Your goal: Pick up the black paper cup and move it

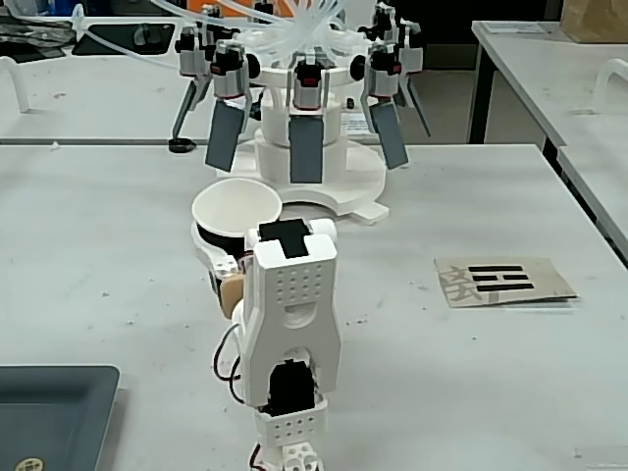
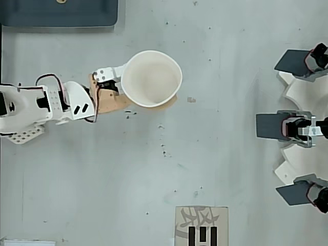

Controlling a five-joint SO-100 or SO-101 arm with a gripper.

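Clearly the end effector [image 2: 154, 87] pinches the black paper cup [image 2: 151, 78] across its body just under the white rolled rim, one white finger and one tan finger [image 2: 110, 102] hugging its sides, upright above the tabletop [image 2: 205, 169]. Thin, light paper likely crumples under pressure, so a gentle grip near the stiffer rim seems wisest.

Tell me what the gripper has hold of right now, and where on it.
The gripper holds the black paper cup, its fingers clasped around the cup's upper wall just under the white rim, with the cup upright.
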